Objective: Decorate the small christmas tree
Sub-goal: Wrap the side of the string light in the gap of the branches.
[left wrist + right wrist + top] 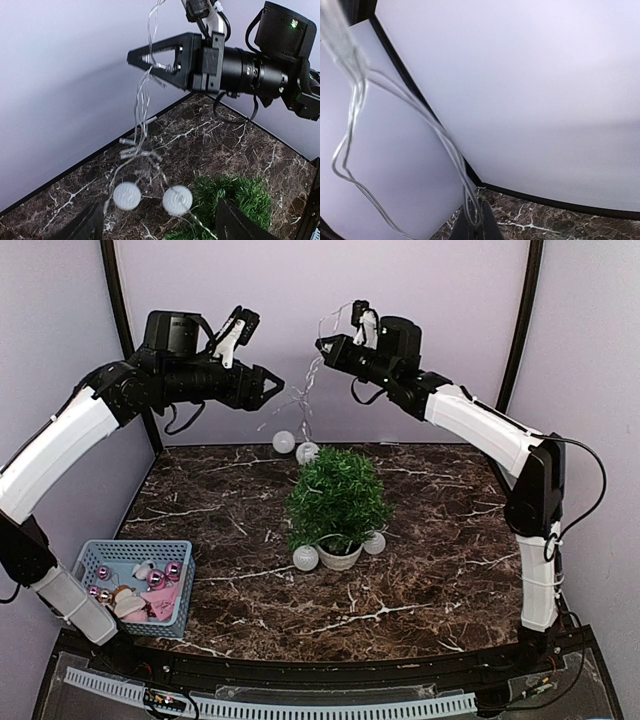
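Overhead, my right gripper (323,343) pinches the light string (142,95); left gripper (278,390) gapes; near-left corner basket (130,545) holds pink baubles (157,580).

imo table (440,560) = glossy dark marble look w/ white veins, tree (337,495) = bristly plastic needles, wire (140,99) clear + shiny, basket (135,544) blue plastic.

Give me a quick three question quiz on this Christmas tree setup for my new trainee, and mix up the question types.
1. True or false: the left end effector is gripping the light string.
2. Fill in: the small christmas tree stands in a ___ pot.
3. Where is the blue basket? A, near-left corner of the table; B, behind the tree; C, far-right corner.
Key: 1 false, the right end effector holds it; 2 white; 3 A.
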`<state>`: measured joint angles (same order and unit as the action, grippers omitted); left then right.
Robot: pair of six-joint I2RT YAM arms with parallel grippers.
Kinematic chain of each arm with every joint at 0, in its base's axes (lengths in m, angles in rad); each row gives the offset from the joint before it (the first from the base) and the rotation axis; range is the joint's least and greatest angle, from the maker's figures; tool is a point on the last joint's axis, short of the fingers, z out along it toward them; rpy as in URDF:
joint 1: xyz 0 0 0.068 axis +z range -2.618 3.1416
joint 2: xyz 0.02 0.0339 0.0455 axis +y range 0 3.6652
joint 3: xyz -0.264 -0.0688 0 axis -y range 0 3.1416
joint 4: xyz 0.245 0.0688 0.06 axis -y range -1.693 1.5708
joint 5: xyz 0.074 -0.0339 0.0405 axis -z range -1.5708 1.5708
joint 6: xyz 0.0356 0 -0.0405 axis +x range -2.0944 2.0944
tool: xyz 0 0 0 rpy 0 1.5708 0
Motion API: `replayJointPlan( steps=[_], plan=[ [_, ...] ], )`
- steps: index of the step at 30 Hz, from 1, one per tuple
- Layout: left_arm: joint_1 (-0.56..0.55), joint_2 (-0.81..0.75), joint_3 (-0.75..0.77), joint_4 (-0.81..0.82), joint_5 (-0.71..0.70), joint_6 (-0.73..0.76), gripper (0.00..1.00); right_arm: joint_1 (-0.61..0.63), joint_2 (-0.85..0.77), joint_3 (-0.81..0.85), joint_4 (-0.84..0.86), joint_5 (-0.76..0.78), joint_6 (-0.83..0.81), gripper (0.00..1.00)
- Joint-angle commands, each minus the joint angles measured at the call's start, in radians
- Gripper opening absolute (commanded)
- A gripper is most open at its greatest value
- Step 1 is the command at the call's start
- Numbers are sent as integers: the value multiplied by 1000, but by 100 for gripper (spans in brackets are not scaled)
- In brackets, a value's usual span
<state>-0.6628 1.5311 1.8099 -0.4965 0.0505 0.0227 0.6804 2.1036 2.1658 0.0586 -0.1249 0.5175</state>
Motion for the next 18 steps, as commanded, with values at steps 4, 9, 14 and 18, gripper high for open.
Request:
replayJointPlan(
  steps=[4, 9, 14, 18],
  plan=[
    [6, -81, -108, 23, 38, -18, 85, -59, -11, -27, 101, 41, 69, 0],
    [6, -99, -159, 40, 169, -46, 88, -75, -135, -204, 81, 178, -36, 0],
    [4, -109, -234, 98, 299, -57, 86, -93, -243, -365, 63, 198, -82, 0],
    [-31, -95, -266, 131, 259, -59, 85, -94, -329, -488, 62, 200, -93, 0]
  ],
)
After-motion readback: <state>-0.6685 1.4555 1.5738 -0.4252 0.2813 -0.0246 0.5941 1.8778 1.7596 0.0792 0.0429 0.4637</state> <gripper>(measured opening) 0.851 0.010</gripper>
